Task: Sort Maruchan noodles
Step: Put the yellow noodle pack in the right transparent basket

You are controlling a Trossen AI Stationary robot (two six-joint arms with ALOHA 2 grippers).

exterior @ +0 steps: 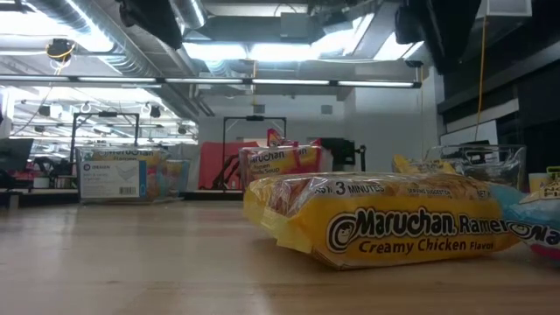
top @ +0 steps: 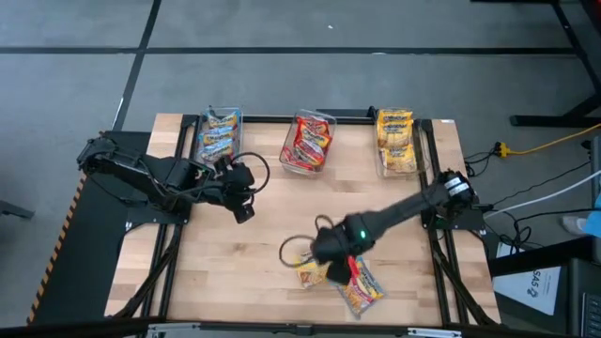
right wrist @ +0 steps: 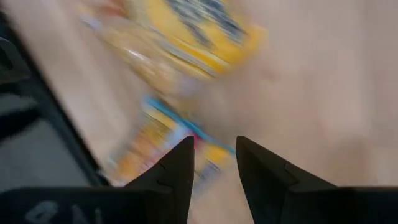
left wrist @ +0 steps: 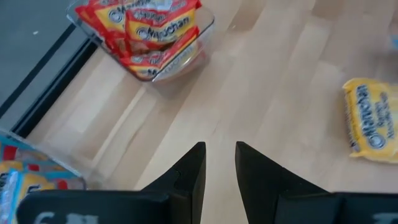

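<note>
Your right gripper (top: 331, 261) hangs over the near middle of the table (top: 244, 272), right above the last loose packets. Through its wrist camera the two fingers (right wrist: 177, 177) stand a narrow gap apart with nothing between them; no packet is held. Below it lie a yellow Creamy Chicken packet (exterior: 385, 220), flat on the wood, and touching it on the side toward your right arm's base a blue-edged packet (top: 362, 289).

Along the far edge, three clear bins are already loaded: blue packets in the left bin (top: 218, 136), red in the middle bin (top: 307, 143), yellow in the right bin (top: 396, 141). So I'd judge the sort nearly done, with these two left.

Your left gripper (top: 239, 192) waits near the blue bin, fingers parted a little and empty, pointing across the bare wood.

Now, handling. These packets look light and crinkly, film wrap over a brittle noodle block, so expect a slick surface and a skid if you nudge one sideways. Squeeze too hard and the block may crack. The flat face gives little to bite; I'd come down across the block's short width, or pinch the crimped end seam. Mind the neighbour: the two touch, so one may drag the other.
</note>
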